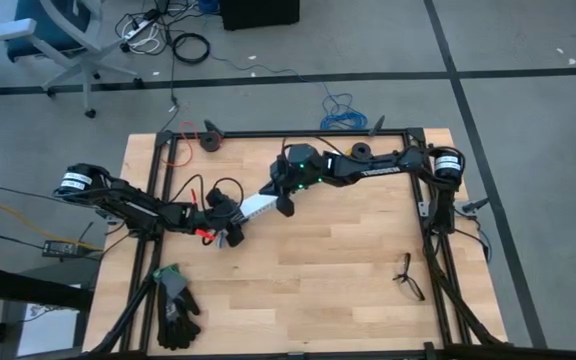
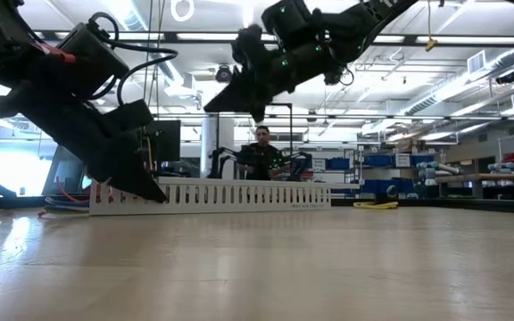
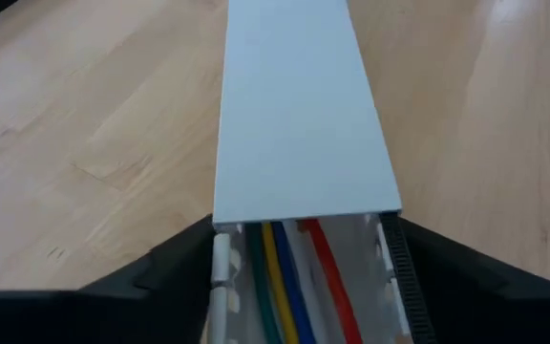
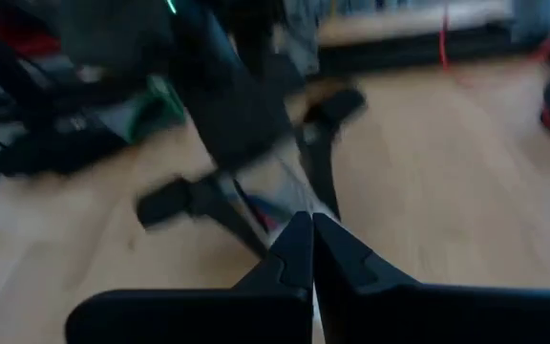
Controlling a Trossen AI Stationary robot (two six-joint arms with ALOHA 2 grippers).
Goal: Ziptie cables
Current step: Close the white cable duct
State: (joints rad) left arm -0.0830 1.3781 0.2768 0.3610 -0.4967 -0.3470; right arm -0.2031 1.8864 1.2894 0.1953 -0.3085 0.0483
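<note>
Your table [image 1: 348, 270], taken left to right in the overhead frame.

Lower left: you have a pair of dark gloves [image 1: 175, 305] with green cuffs lying flat on the wood, well apart from both arms.

Left of centre: your left gripper [image 1: 230, 228] sits low at the near end of the white slotted channel [image 1: 258, 206]. Its fingers [image 3: 160, 272] are spread, one on each side of the channel's end; whether they press the walls you cannot tell. In the left wrist picture, the cables [image 3: 289, 282] lie inside the channel between those fingers: green, yellow, blue and red strands running side by side and passing under the white cover [image 3: 299, 105]. The cables are thus directly between the fingers and just ahead of the wrist. In the level view the same gripper [image 2: 136, 178] leans down onto the channel's left end [image 2: 212, 194].

Centre: your right gripper [image 1: 284, 205] hangs over the far end of the channel, fingers [image 4: 299, 253] pressed together with nothing between them. The level view shows it raised clear above the channel.

Lower right: a small black forked object [image 1: 408, 277] lies alone on the wood.

The ziptie cannot be made out in any view.

Beyond the table, the level view shows a person [image 2: 261, 152] seated in the room.
</note>
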